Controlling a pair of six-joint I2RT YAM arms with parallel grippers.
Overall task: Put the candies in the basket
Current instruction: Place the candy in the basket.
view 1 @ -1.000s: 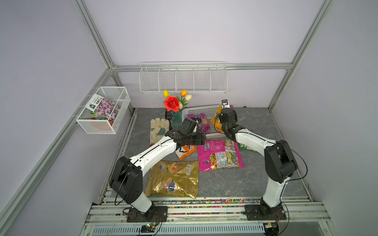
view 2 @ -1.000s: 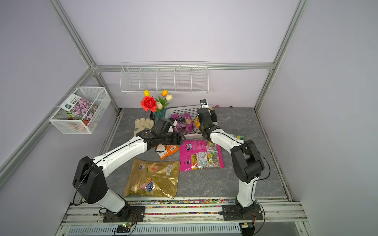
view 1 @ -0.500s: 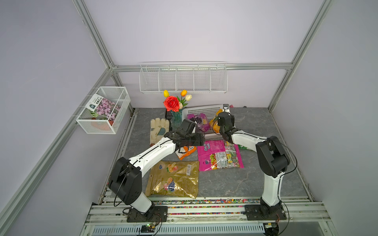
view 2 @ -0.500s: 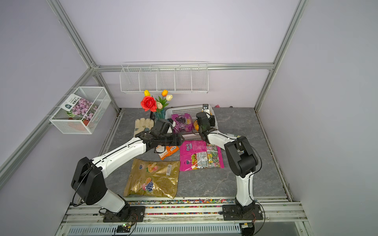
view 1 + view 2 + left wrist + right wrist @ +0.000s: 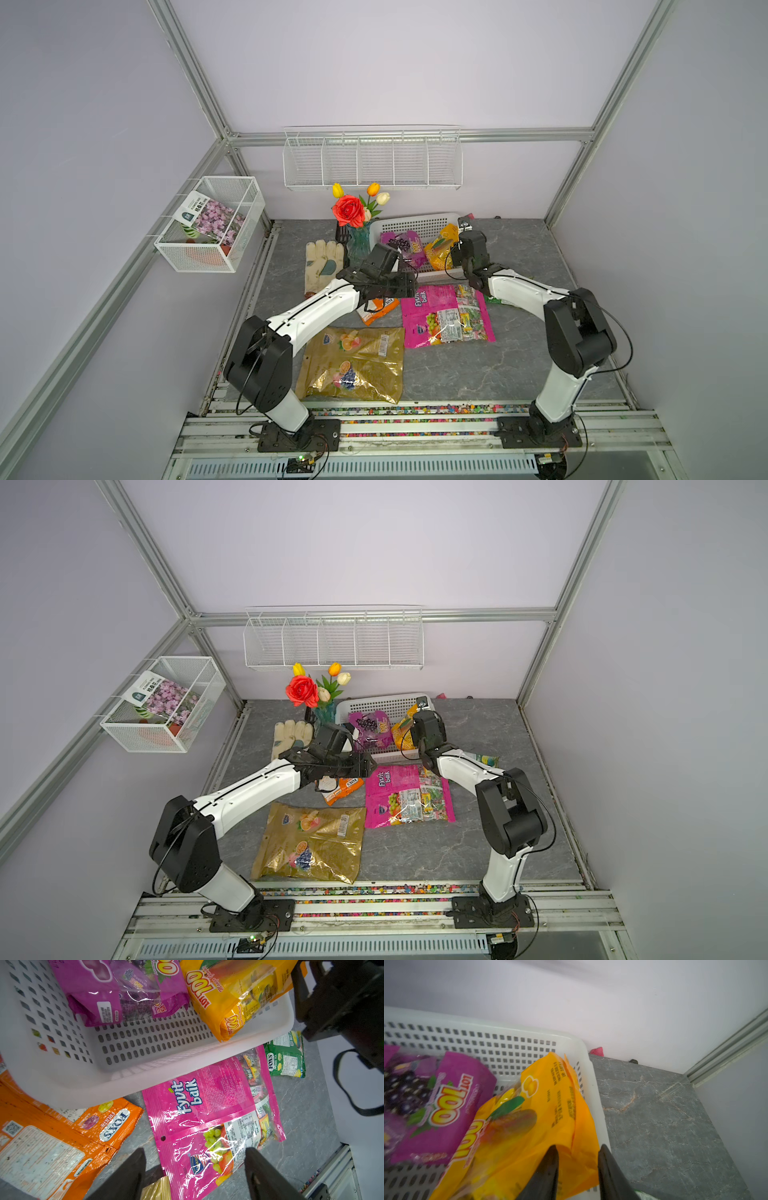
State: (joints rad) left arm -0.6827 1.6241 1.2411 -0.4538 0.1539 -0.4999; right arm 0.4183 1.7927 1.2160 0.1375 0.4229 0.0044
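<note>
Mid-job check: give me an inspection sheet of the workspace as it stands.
Surface: grey marbled tabletop.
Job's things: purple bag, yellow-orange bag in basket; magenta bag, gold bag, orange bag, green bag on tabletop outside.
Clutter: flower vase beside basket, glove beside vase.
Grippers: left gripper open over magenta bag; right gripper open over yellow-orange bag.
Cables: black cable looped at right wrist.
Surroundings: wire rack on back wall; mesh cube basket holding seed packet.

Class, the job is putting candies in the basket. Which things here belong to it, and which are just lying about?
Belonging: basket, purple bag, yellow-orange bag, magenta bag, gold bag, orange bag, green bag.
Lying about: glove, vase of flowers, wire cube, seed packet, wire rack.
</note>
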